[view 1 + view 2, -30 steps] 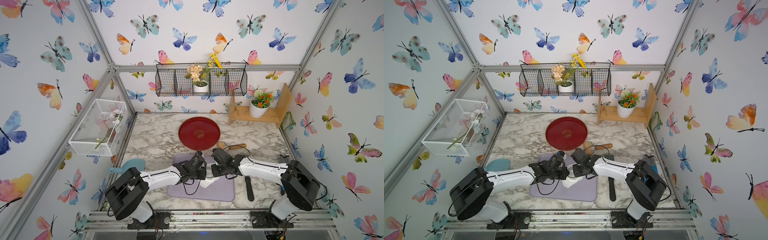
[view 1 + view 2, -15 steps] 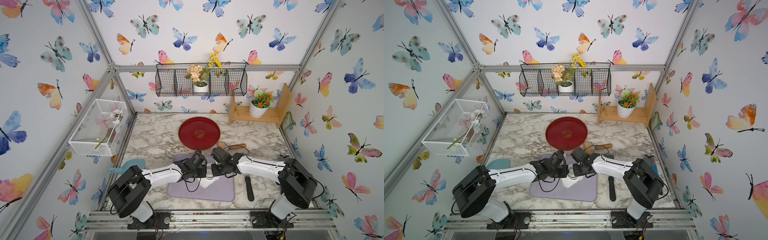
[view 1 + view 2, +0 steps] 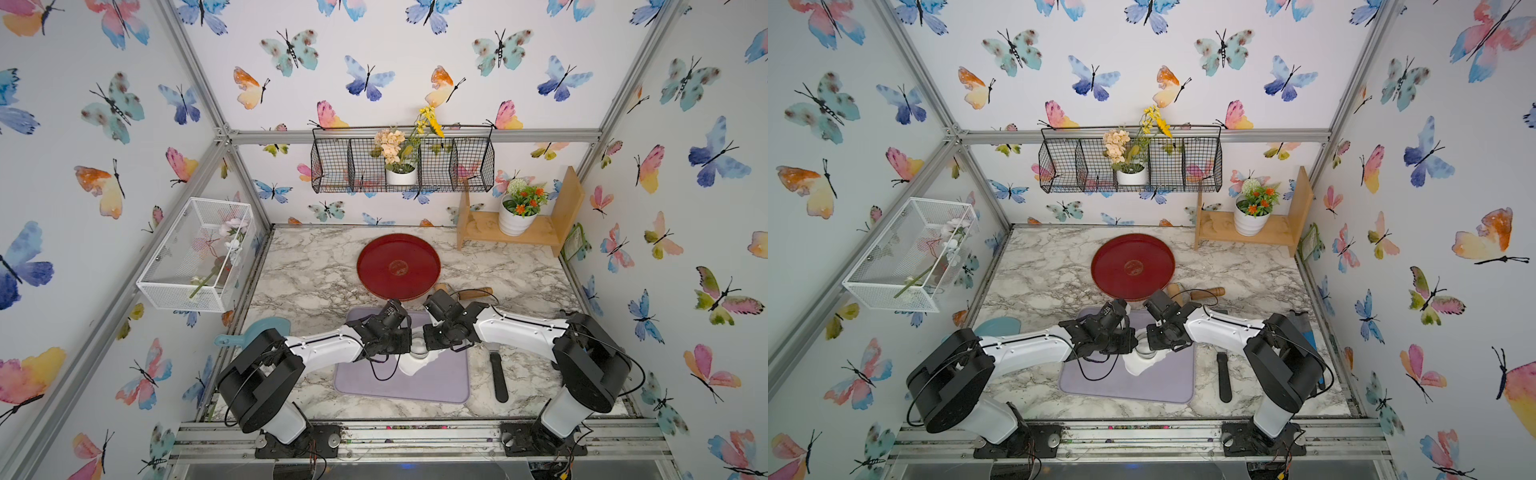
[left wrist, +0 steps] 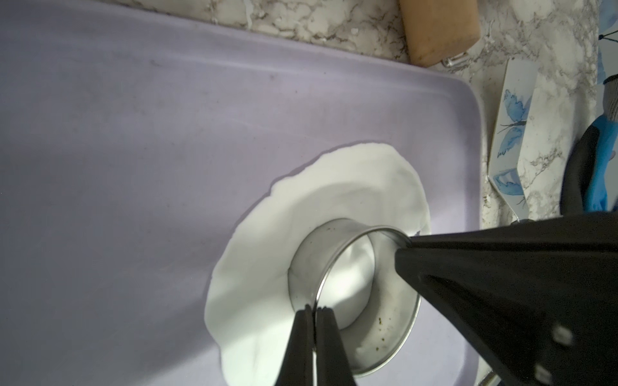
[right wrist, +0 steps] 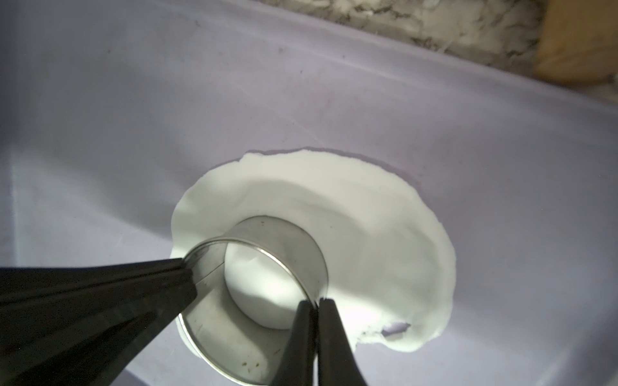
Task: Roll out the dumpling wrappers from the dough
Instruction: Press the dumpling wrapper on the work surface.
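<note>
The dough (image 4: pixel 301 207) (image 5: pixel 368 234) is a flat white irregular sheet on a purple mat (image 3: pixel 440 382) (image 3: pixel 1084 382). A metal ring cutter (image 4: pixel 307 260) (image 5: pixel 284 237) stands pressed into it, seen in both top views (image 3: pixel 418 348) (image 3: pixel 1145 349). My left gripper (image 4: pixel 314 309) (image 3: pixel 405 340) is shut on the ring's rim. My right gripper (image 5: pixel 317 300) (image 3: pixel 430 338) is shut on the opposite rim. A round patch of dough (image 5: pixel 264 294) fills the ring. Separate dumpling wrappers are out of view.
A red tray (image 3: pixel 374 266) lies behind the mat. The wooden roller (image 3: pixel 473 293) (image 4: pixel 438 30) rests just behind my right arm. A black-handled scraper (image 3: pixel 498 374) lies right of the mat, a teal board (image 3: pixel 257 328) at its left, and a wooden shelf (image 3: pixel 548 237) with a flowerpot at the back right.
My left jaws have closed onto the ring's rim and the left arm has edged towards the ring. The right gripper has kept its hold in place.
</note>
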{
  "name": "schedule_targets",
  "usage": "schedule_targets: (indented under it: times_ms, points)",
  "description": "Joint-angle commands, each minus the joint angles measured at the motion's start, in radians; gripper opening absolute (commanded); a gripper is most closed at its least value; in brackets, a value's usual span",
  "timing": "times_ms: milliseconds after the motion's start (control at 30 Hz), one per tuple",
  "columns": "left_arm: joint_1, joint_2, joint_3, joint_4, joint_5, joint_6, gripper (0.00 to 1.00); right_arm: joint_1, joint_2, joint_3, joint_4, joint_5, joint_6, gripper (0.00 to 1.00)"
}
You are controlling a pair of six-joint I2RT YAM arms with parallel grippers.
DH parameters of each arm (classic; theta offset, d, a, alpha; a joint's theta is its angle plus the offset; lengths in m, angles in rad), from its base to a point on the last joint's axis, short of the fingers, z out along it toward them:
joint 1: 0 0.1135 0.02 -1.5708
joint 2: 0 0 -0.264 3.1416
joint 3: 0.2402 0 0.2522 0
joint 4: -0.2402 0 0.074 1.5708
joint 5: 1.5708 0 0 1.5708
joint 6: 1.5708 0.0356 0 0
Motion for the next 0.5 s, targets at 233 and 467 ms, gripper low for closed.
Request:
schedule_targets:
  times_ms: [233, 467]
  points:
    - [-0.003, 0.087, -0.047, -0.016, 0.036, 0.060, 0.00, -0.017, 0.104, -0.056, 0.080, -0.015, -0.041, 0.02]
    - [-0.004, 0.036, -0.107, -0.002, 0.015, 0.029, 0.00, -0.017, 0.074, -0.107, 0.087, -0.033, -0.030, 0.02]
